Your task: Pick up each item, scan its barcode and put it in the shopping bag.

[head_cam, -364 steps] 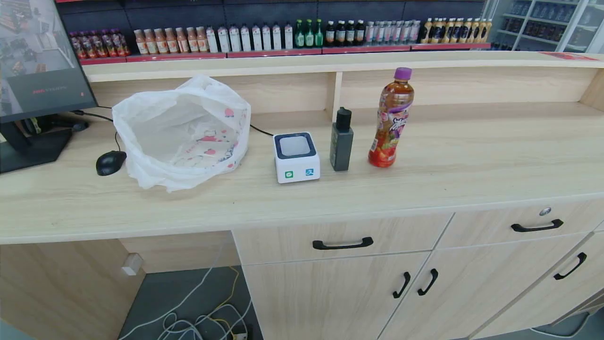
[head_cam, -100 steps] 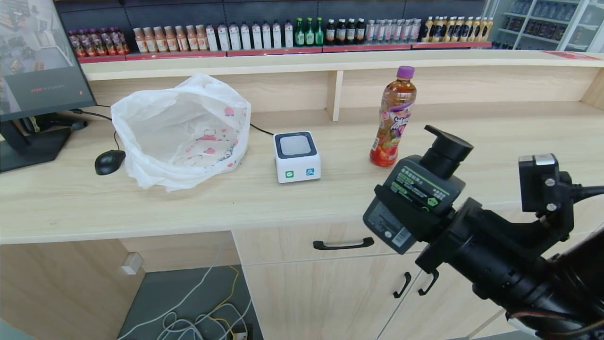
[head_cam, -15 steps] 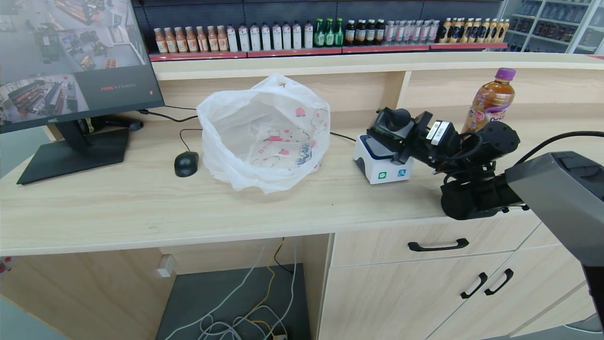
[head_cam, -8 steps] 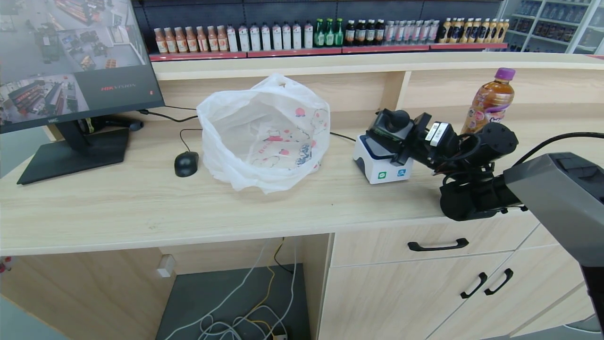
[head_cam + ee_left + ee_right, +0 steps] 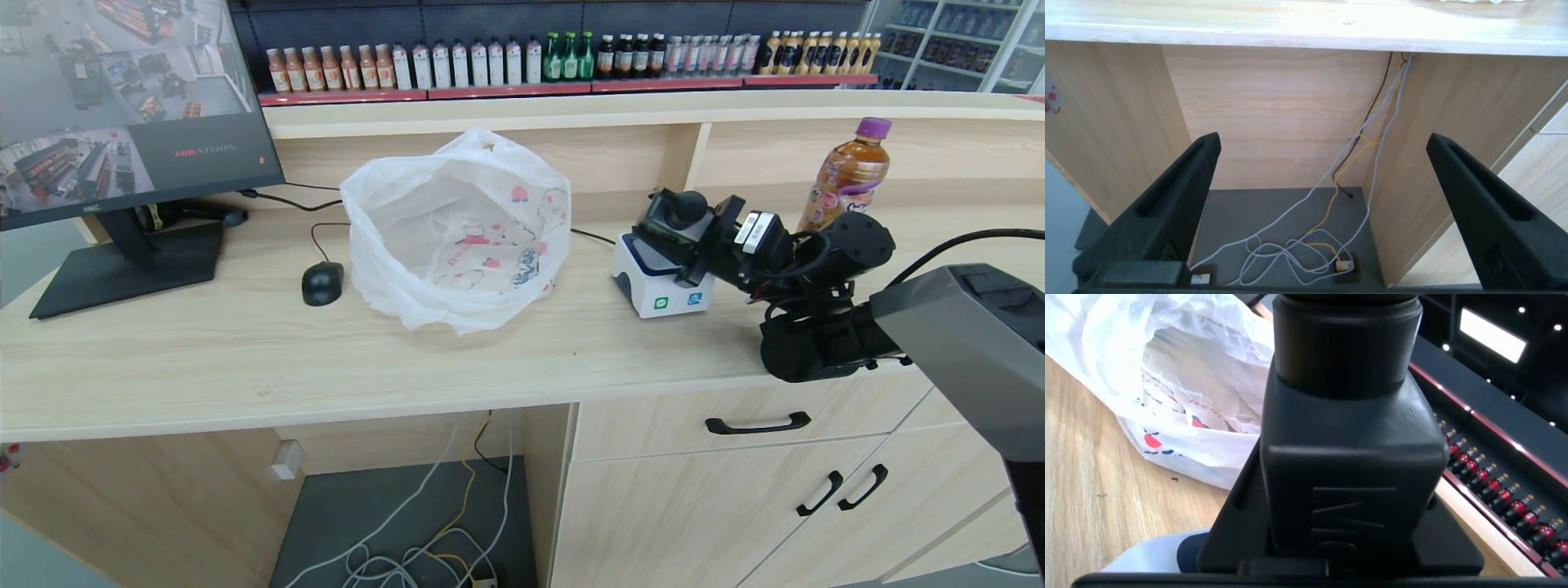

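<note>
Here, the right pincer (image 5: 700,237) was clenched on a dark bottle with a black cap (image 5: 671,219), holding it tilted over the far side of the white barcode scanner (image 5: 660,287) on the pale wooden worktop (image 5: 245,351). Whether bottle and scanner touched could not be told. From the right wrist, the dark bottle (image 5: 1347,457) stood large in front, with an edge of the scanner (image 5: 1151,563) below it and the shopping bag (image 5: 1167,384) beyond.

The white shopping bag (image 5: 457,229), printed with small red figures, stood open just left of the scanner. An orange drink bottle with a purple cap (image 5: 845,175) stood upright at the far right, behind the right arm. A black mouse (image 5: 322,283) lay near the bag's left side, and a monitor (image 5: 122,98) stood at the far left.

The left pincer (image 5: 1323,143) hung released, its two fingers spread wide, low before the open space under the worktop, where loose cables (image 5: 1315,237) trailed to the floor.
</note>
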You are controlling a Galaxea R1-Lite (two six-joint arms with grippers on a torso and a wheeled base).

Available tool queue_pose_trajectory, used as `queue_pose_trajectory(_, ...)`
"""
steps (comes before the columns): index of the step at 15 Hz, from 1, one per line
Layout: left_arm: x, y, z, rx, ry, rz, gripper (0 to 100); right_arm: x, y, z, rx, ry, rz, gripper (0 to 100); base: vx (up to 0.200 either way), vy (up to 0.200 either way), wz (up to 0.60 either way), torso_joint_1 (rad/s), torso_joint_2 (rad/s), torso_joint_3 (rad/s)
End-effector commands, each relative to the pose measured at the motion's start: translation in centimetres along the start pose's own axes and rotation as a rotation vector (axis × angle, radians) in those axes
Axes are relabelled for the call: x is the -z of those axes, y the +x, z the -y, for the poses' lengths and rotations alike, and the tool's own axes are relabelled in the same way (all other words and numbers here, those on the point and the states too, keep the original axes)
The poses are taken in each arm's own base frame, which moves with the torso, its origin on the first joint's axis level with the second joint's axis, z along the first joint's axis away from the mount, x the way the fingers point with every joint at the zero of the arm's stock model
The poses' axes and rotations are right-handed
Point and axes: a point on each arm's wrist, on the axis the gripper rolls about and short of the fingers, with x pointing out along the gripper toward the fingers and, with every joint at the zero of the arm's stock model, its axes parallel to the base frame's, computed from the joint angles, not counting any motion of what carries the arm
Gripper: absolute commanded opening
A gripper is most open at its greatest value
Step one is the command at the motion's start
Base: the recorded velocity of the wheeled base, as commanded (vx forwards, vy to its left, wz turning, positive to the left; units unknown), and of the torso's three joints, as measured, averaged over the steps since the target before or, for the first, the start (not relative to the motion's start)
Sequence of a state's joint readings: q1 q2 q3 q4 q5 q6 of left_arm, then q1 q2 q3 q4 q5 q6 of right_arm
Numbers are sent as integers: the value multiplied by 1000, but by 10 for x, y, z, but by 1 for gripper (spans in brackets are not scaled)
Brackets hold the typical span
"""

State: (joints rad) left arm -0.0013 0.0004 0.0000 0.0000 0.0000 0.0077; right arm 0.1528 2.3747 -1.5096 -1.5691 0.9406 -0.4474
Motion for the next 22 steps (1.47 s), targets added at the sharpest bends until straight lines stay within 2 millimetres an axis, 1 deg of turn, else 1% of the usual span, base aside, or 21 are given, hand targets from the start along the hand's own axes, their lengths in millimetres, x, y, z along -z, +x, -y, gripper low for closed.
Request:
queue_pose_trajectory(1,0,0,0,0,0,0,100,0,1,0,0,1,2,0,0,0,0,0,0,0)
queue_pose_trajectory(6,0,0,0,-1,0,0,100,-3,1,1,3,-4,5,0,0,0,0,0,0,0)
queue_pose_trajectory(7,0,0,0,0,0,0,100,-7,5,2,0,-7,17,0,0,0,0,0,0,0)
queue_pose_trajectory(12,0,0,0,0,0,0,100,-21,11,6,-2,-14,36,0,0,0,0,0,0,0)
queue_pose_trajectory(15,0,0,0,-1,0,0,100,-43,15,0,-12,21,38,0,0,0,0,0,0,0)
queue_pose_trajectory(16,0,0,0,0,0,0,100,-54,17,-1,-11,33,38,0,0,0,0,0,0,0)
queue_pose_trajectory(18,0,0,0,-1,0,0,100,-69,10,-7,43,82,-22,0,0,0,0,0,0,0)
queue_pose_trajectory(20,0,0,0,0,0,0,100,-88,7,-14,101,142,-71,0,0,0,0,0,0,0)
queue_pose_trajectory(22,0,0,0,0,0,0,100,-107,12,-28,215,268,-132,0,0,0,0,0,0,0)
